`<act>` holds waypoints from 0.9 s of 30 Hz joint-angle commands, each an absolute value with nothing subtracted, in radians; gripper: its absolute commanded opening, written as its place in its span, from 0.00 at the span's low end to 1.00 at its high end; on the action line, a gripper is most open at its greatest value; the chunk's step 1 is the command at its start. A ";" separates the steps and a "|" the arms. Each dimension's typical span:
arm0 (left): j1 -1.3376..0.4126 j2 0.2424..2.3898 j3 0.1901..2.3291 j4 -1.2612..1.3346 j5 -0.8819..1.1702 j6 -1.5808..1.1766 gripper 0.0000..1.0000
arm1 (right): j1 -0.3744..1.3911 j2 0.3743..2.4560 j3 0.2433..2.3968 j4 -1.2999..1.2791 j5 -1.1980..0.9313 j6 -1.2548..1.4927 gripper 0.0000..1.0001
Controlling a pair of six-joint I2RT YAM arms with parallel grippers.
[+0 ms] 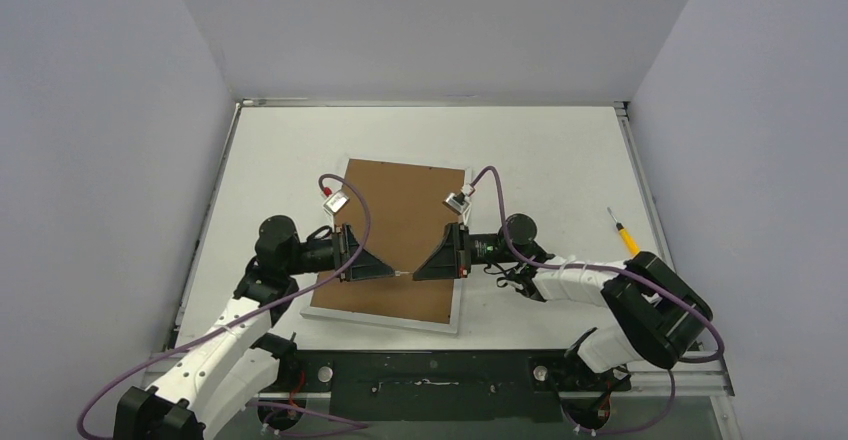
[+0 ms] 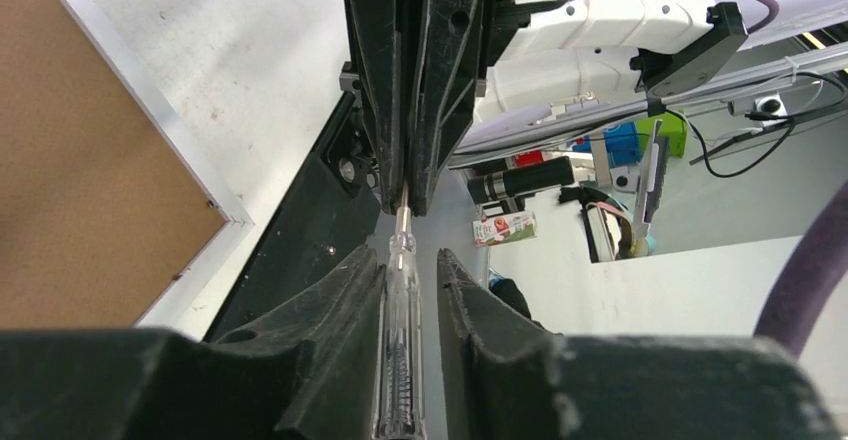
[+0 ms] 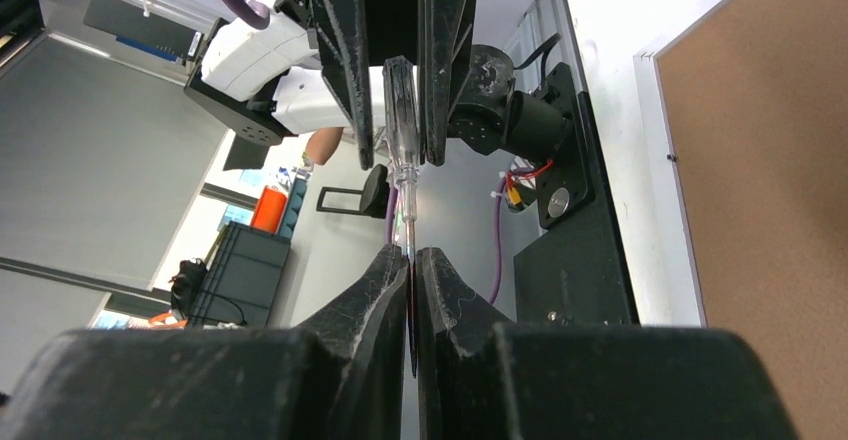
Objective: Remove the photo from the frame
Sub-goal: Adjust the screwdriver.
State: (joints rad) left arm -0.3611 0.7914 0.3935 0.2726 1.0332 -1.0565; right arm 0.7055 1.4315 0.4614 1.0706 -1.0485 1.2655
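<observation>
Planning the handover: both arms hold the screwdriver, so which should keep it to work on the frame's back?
Left, probably. The left fingers hold the screwdriver by its clear handle; the right fingers only pinch the thin metal shaft, covering the working end. Both hang over the frame.

**Matt board, grainy black plastic, clear handle**

The frame (image 1: 400,200) shows a matt brown fibreboard back, finely speckled, edged by a smooth white rim. The surface (image 1: 560,160) is matt white and faintly scuffed. The left gripper (image 2: 405,260) and right gripper (image 3: 412,255) are black plastic with a dull, grainy finish. The screwdriver (image 2: 400,360) has a glossy clear plastic handle and a bright metal shaft.
</observation>
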 commanded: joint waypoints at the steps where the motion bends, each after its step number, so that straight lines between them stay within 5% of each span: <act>1: -0.365 0.796 0.443 0.302 1.056 -1.047 0.21 | 0.700 1.457 0.462 1.163 -1.060 1.241 0.05; 6: -0.365 0.799 0.442 0.299 1.059 -1.048 0.17 | 0.699 1.485 0.457 1.220 -1.066 1.272 0.05; 11: -0.367 0.810 0.451 0.255 1.048 -1.022 0.00 | 0.689 1.501 0.445 1.268 -1.068 1.300 0.05; 14: -0.368 0.815 0.451 0.253 1.051 -1.022 0.00 | 0.683 1.504 0.443 1.281 -1.068 1.307 0.05; 17: -0.370 0.816 0.451 0.261 1.062 -1.026 0.22 | 0.679 1.504 0.443 1.286 -1.070 1.311 0.05; 19: -0.372 0.817 0.451 0.262 1.065 -1.028 0.25 | 0.679 1.503 0.443 1.292 -1.074 1.316 0.05; 23: -0.374 0.818 0.451 0.266 1.065 -1.029 0.25 | 0.680 1.500 0.441 1.296 -1.077 1.318 0.05; 27: -0.377 0.820 0.449 0.265 1.061 -1.031 0.11 | 0.679 1.500 0.439 1.296 -1.077 1.318 0.05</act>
State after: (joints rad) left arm -0.3679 0.8196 0.4011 0.2359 1.0370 -1.0393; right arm 0.6861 1.5017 0.4427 1.2205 -1.0752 1.3262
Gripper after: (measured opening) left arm 0.172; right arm 0.072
